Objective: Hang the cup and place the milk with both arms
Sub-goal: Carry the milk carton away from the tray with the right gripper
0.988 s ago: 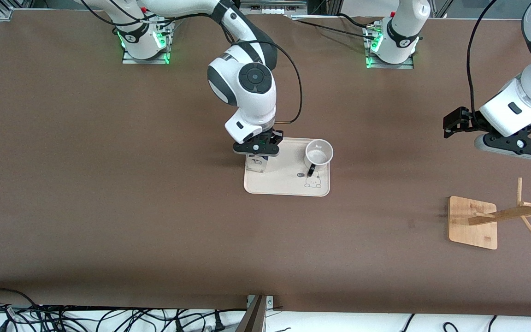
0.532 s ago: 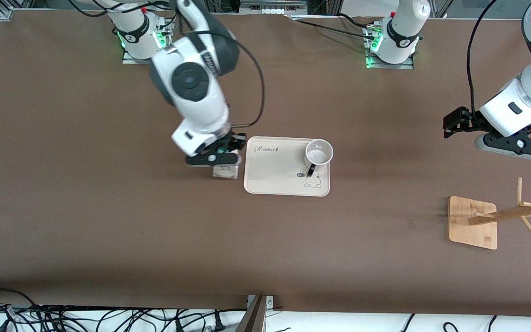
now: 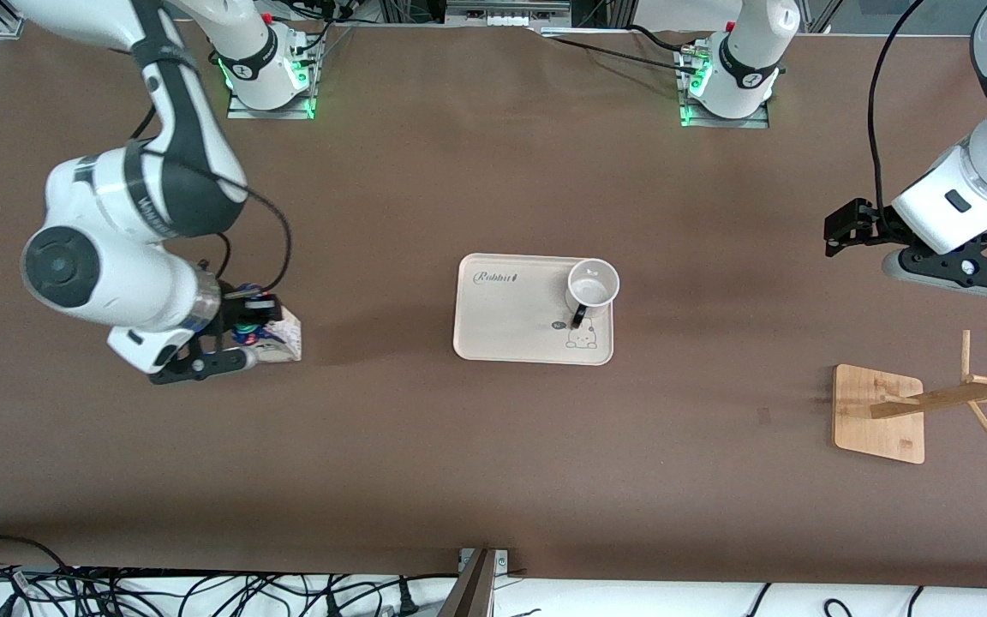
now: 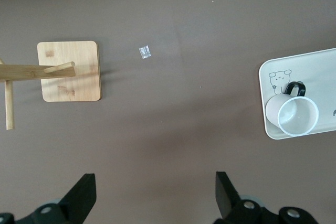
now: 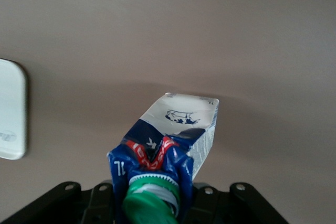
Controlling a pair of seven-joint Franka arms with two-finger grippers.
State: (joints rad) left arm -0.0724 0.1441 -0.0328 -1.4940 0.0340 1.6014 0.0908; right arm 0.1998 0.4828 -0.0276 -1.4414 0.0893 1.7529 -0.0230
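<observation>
The right gripper (image 3: 241,334) is clamped on the milk (image 3: 281,337) by its dark blue top, carton tilted, over bare table (image 3: 425,171) toward the right arm's end, at about nine o'clock from the tray (image 3: 502,334). The cup (image 3: 592,287) stands upright in the tray's corner at roughly two o'clock, handle toward the front camera. The left gripper (image 4: 152,198) waits with fingers spread wide above the table near the wooden rack (image 3: 879,414)
</observation>
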